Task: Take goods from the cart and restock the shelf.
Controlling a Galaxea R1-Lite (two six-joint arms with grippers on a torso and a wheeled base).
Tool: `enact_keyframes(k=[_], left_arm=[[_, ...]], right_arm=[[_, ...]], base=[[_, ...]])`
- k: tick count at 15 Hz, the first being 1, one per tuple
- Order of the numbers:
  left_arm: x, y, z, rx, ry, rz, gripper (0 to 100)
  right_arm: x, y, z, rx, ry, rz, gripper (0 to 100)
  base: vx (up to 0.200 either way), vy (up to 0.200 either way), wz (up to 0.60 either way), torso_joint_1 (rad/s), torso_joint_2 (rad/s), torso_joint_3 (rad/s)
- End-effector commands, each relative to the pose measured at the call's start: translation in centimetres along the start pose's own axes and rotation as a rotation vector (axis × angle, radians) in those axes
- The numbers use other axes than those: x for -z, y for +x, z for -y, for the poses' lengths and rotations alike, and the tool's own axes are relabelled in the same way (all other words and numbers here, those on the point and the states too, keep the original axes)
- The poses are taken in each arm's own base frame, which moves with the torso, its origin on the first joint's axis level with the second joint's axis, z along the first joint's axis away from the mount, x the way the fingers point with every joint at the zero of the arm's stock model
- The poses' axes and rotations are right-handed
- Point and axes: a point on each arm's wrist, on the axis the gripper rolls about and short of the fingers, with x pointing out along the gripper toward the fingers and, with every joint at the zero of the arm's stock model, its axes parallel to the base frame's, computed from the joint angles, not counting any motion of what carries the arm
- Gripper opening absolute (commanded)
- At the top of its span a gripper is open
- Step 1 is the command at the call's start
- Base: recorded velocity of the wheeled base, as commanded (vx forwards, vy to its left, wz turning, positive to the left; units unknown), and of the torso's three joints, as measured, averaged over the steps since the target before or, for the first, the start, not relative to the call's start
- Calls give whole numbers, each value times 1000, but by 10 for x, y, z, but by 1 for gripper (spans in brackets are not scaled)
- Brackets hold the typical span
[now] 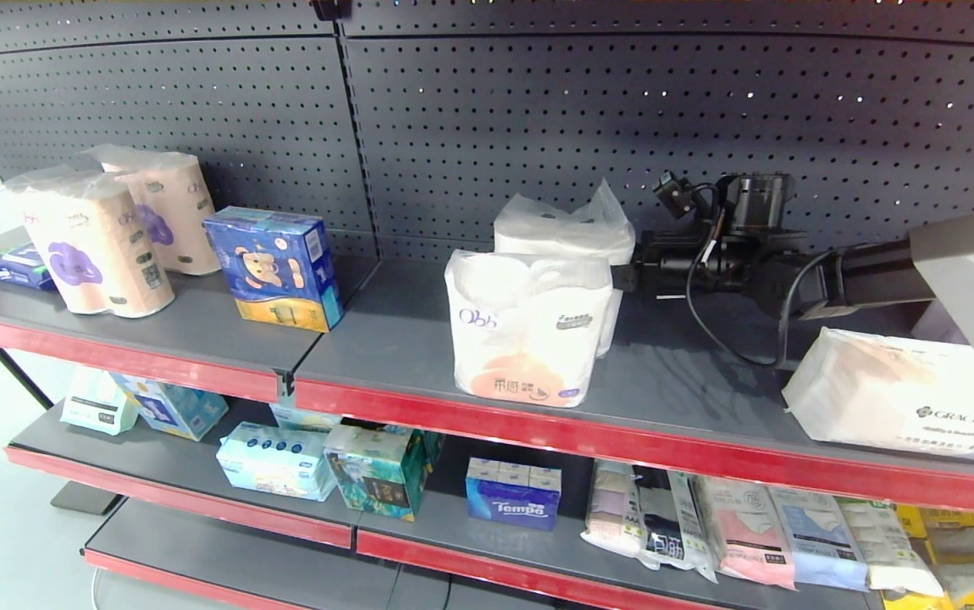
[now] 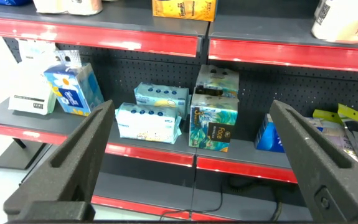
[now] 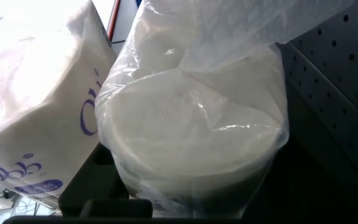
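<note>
My left gripper (image 2: 192, 109) is the closest thing to me. Its jaws stand wide apart and there is nothing between them. Past its grey fingers (image 2: 73, 162) I see a lower shelf (image 2: 147, 151). Two light blue tissue packs (image 2: 149, 121) sit on it, one behind the other. A dark green box (image 2: 213, 121) stands just beside them.

From the head camera I look down on the top shelf (image 1: 419, 407), which has a red front edge. The front roll pack (image 1: 525, 330) stands upright near that edge. Off to the right, a flat tissue pack (image 1: 902, 394) lies near the edge too. On the left part of the shelf there is a blue box (image 1: 279, 267). Two pink roll packs (image 1: 93, 241) stand near it, one farther back than the other.

Right behind the front roll pack, and touching it, is the back roll pack (image 1: 563, 229). It is white, wrapped in clear plastic, and it stands on the top shelf. My right gripper (image 1: 622, 275) comes in from the right side. Its jaws are closed on the side of this back pack and hold it.

Farthest away is the dark peg wall (image 1: 538, 110), just behind the back pack.
</note>
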Motion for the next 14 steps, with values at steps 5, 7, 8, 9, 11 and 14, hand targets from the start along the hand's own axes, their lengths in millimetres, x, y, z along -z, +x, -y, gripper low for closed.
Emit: enact_keyframes(k=[5,7,8,9,11,14], left_arm=[[0,0,0,0,0,-1,100],[0,0,0,0,0,-1,100],[0,0,0,0,0,-1,100],[0,0,0,0,0,-1,100],[0,0,0,1,0,-1,100],[0,0,0,0,0,-1,100]], right_arm=[[6,0,2,8,5,-9,100],[4,0,2,10,9,-7,100],[3,0,1,10,6,-6,100],[1,-1,0,10,3,-4,100],[-5,-4,-2,15,-7,1,100],[-17,-14,-11,28,4,-6,100]], base=[[0,0,0,0,0,0],[0,0,0,0,0,0],[0,0,0,0,0,0],[0,0,0,0,0,0],[0,0,0,0,0,0],[0,0,0,0,0,0]])
